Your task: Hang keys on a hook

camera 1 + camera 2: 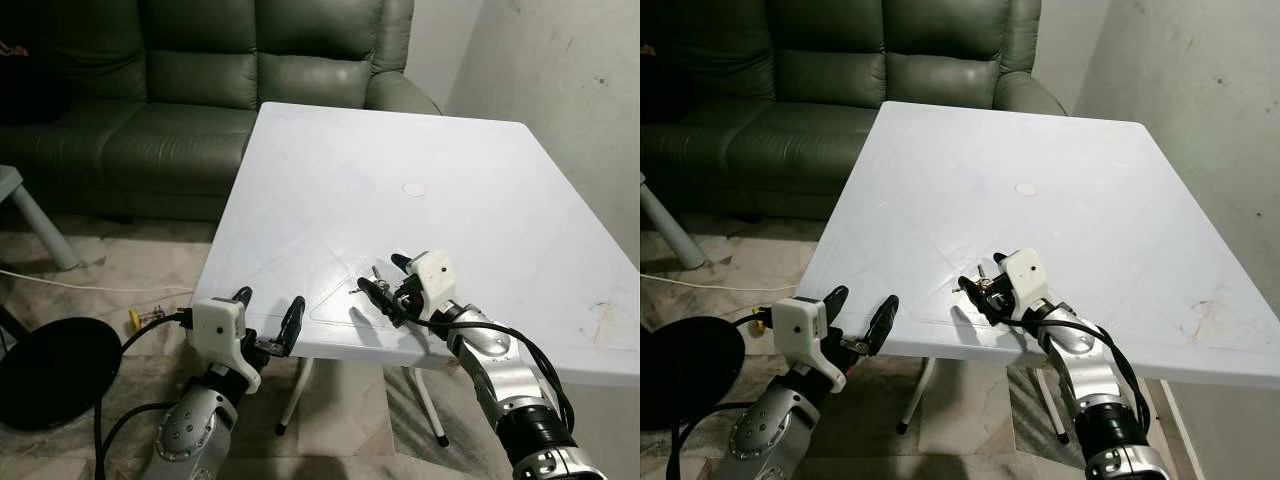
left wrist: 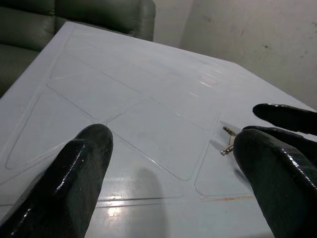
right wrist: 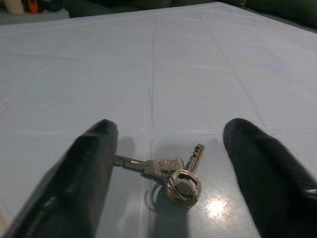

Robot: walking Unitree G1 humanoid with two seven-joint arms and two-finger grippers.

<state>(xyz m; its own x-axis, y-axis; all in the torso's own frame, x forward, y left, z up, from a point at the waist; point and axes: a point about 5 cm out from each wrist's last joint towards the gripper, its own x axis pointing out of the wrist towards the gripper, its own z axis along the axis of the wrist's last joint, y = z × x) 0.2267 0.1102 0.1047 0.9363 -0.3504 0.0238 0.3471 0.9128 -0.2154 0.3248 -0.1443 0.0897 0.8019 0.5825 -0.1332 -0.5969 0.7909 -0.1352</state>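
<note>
Keys (image 3: 171,176) lying flat on the white counter (image 1: 480,190) near its front edge, right gripper (image 3: 168,168) open wide around them, perhaps touching one key, left gripper (image 1: 268,312) open, empty, at the counter's edge

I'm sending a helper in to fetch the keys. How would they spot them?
Go to the white table in front of the green sofa. Near its front edge, between the open black fingers of the right gripper, lie the keys: a small silver bunch on a ring, the only metal on the tabletop.
</note>
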